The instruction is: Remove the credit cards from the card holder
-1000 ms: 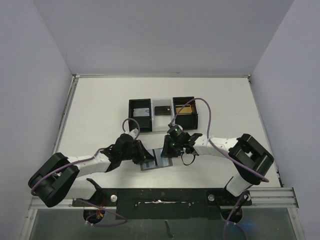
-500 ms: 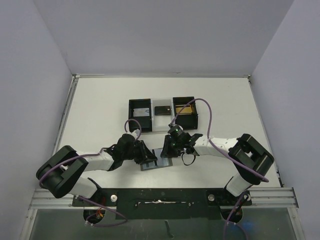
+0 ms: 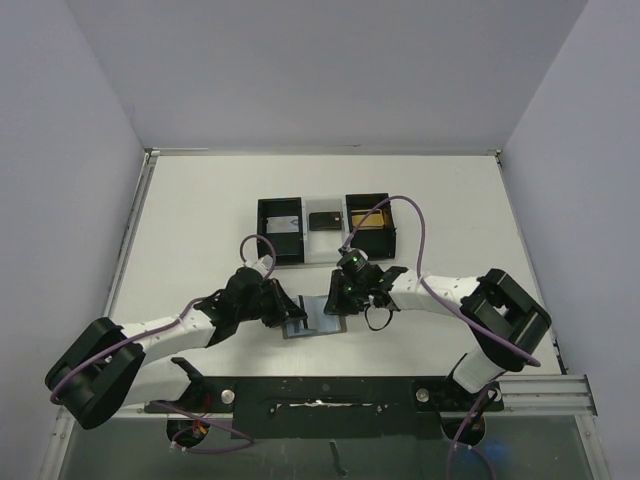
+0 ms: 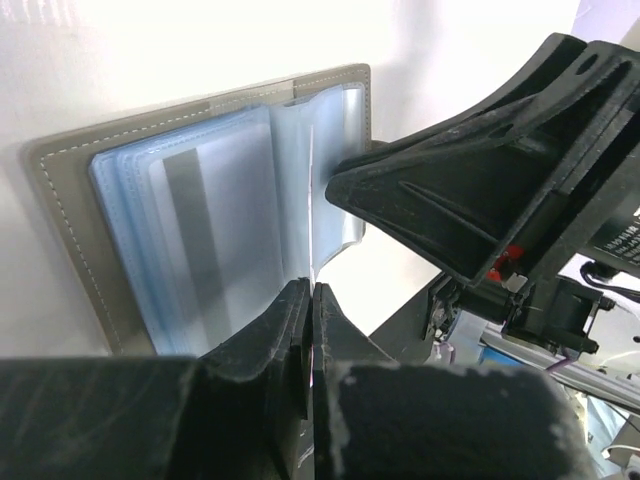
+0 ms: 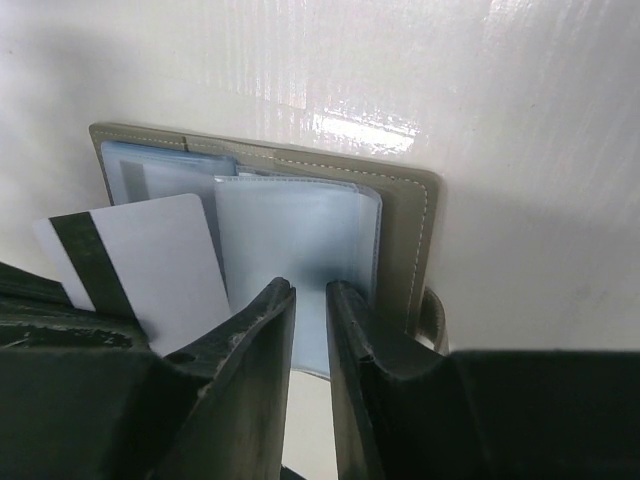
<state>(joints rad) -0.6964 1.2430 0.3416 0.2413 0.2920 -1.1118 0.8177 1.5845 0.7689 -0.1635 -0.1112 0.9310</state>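
The grey card holder (image 3: 318, 322) lies open on the white table near the front edge, its blue-tinted clear pockets up (image 4: 60, 200) (image 5: 405, 230). My left gripper (image 3: 293, 315) (image 4: 311, 290) is shut on a white credit card with a black stripe (image 5: 150, 270), seen edge-on in the left wrist view (image 4: 312, 200), standing over the holder's left panel. My right gripper (image 3: 336, 300) (image 5: 310, 290) has its tips down on the holder's right pocket panel, jaws a narrow gap apart with nothing between them. Its black body also shows in the left wrist view (image 4: 470, 200).
A black three-compartment tray (image 3: 262, 218) stands behind the holder, with a pale card left, a dark item (image 3: 323, 220) in the middle and a yellow item (image 3: 368, 218) right. Grey walls close in the table on three sides.
My left arm has shifted its elbow and wrist while its gripper stays at the holder's left side. The right arm and the holder have hardly moved.
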